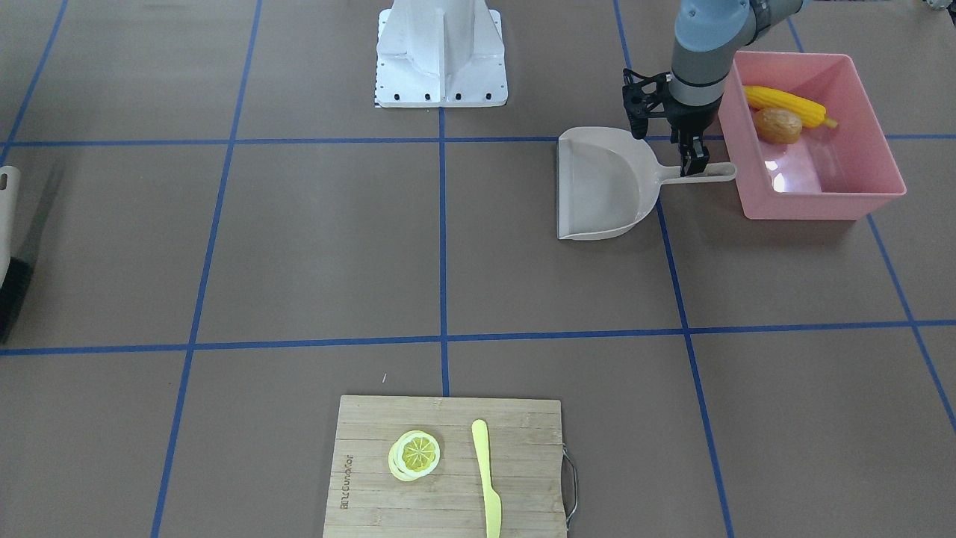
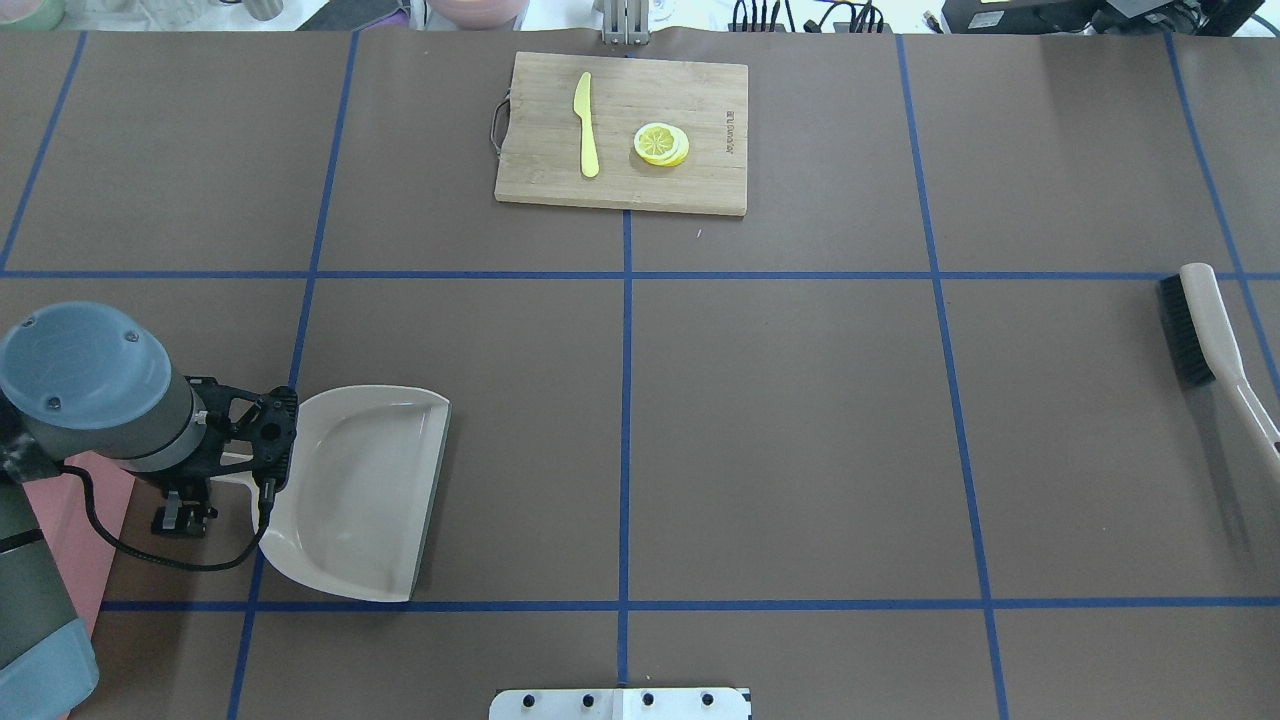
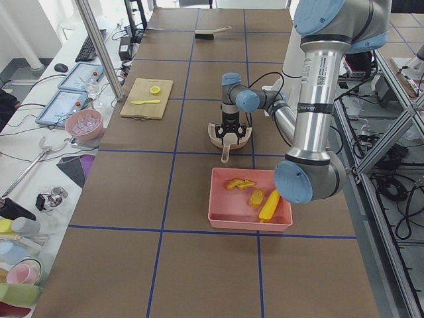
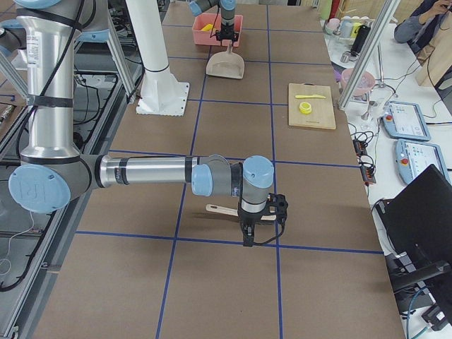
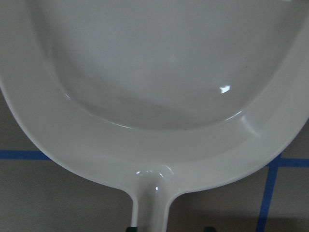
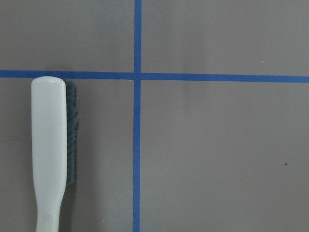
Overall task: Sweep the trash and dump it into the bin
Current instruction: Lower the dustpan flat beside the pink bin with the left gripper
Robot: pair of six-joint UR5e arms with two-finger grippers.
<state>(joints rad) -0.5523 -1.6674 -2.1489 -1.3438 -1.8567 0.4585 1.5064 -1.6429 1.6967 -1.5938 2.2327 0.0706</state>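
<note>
The pink bin [image 1: 821,203] stands at the robot's left. In it lie the yellow corn cob [image 1: 788,105] and the brown potato [image 1: 778,125]. The tan ginger root [image 3: 238,185] shows inside it only in the exterior left view. The beige dustpan [image 1: 601,187] lies flat and empty beside the bin, its handle pointing at the bin. My left gripper [image 1: 694,158] is over the handle, its jaws wider than the handle, which shows in the left wrist view [image 5: 152,203]. My right gripper [image 4: 247,229] hangs beside the brush [image 6: 48,154]; it is empty, but I cannot tell whether it is open or closed.
The brush [image 2: 1215,330] lies on the table at the robot's right. A wooden cutting board [image 2: 700,150] with a lemon slice [image 2: 661,143] and a pale yellow knife [image 2: 586,125] sits at the far middle edge. The robot's white base [image 1: 441,52] is at the near middle.
</note>
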